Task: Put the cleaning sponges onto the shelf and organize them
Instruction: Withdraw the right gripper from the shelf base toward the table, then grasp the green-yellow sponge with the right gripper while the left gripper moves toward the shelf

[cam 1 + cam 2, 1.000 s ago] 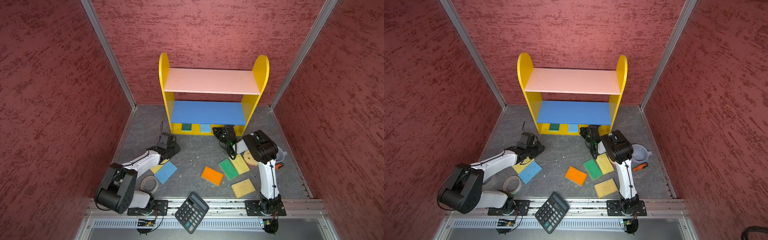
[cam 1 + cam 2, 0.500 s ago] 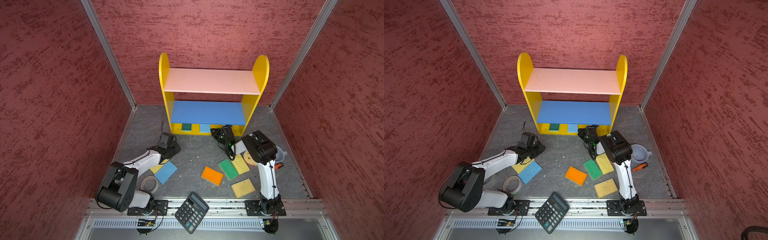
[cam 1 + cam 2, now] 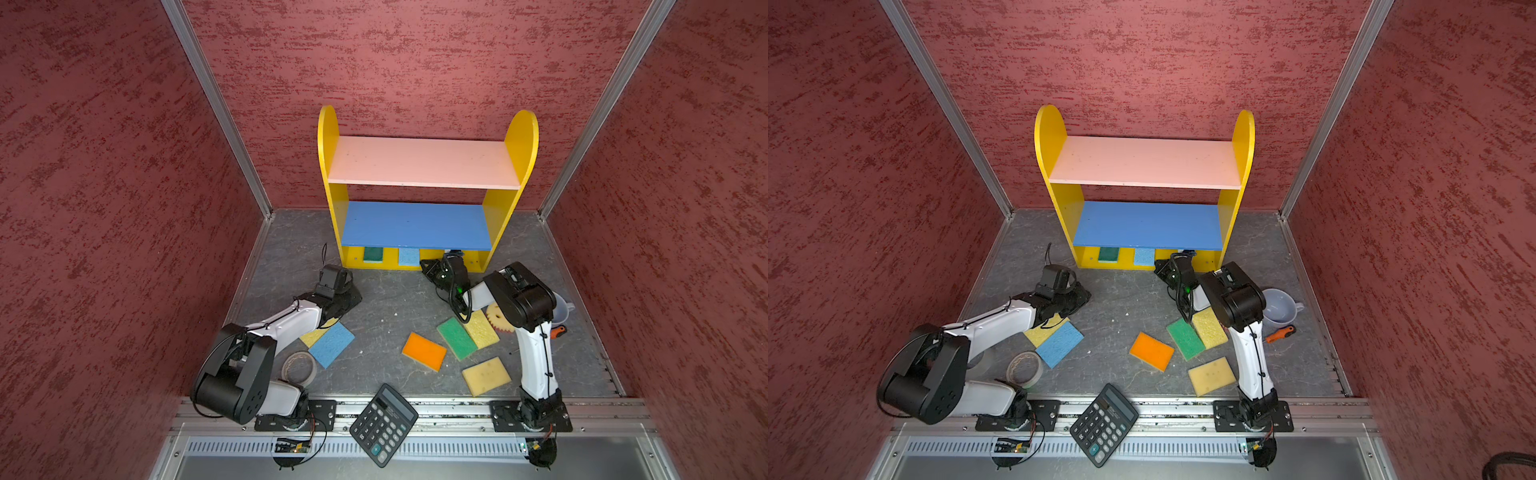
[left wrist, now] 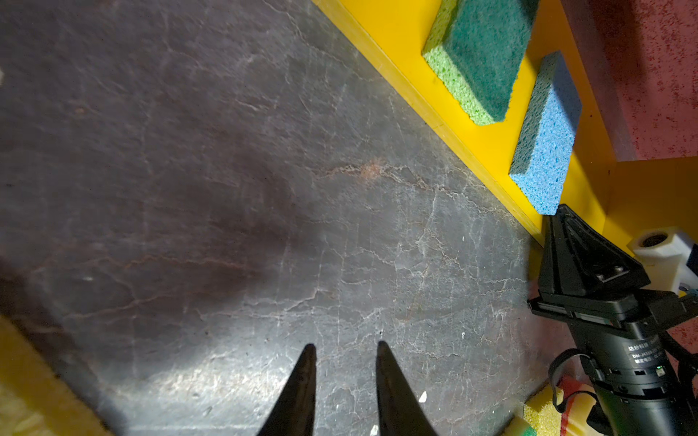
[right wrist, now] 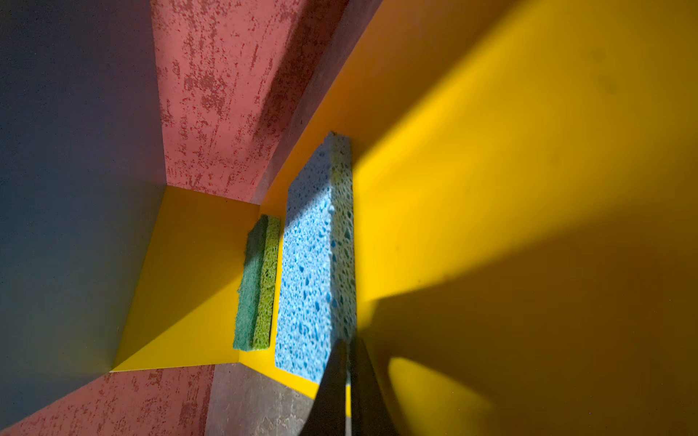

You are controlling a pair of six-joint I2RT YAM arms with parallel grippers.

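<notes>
Since the blue sponge (image 5: pixel 313 264) and the green sponge (image 5: pixel 257 287) beyond it already lie on the shelf's (image 3: pixel 415 224) bottom board, the right end effector (image 5: pixel 349 343), clenched on nothing, has edged in to the blue one's near corner, likely to straighten it. The left end effector (image 4: pixel 346 344) hangs released over the desk (image 4: pixel 226 188). The orange sponge (image 3: pixel 424 351) and others wait in front of the shelf.

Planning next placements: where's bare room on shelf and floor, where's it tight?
Pink top board and blue middle board: bare. Bottom board: free past shelved blue sponge, but right gripper is there. Floor: bare between it and the left gripper. Crowded: green sponge and yellow sponge touching under the right arm.
</notes>
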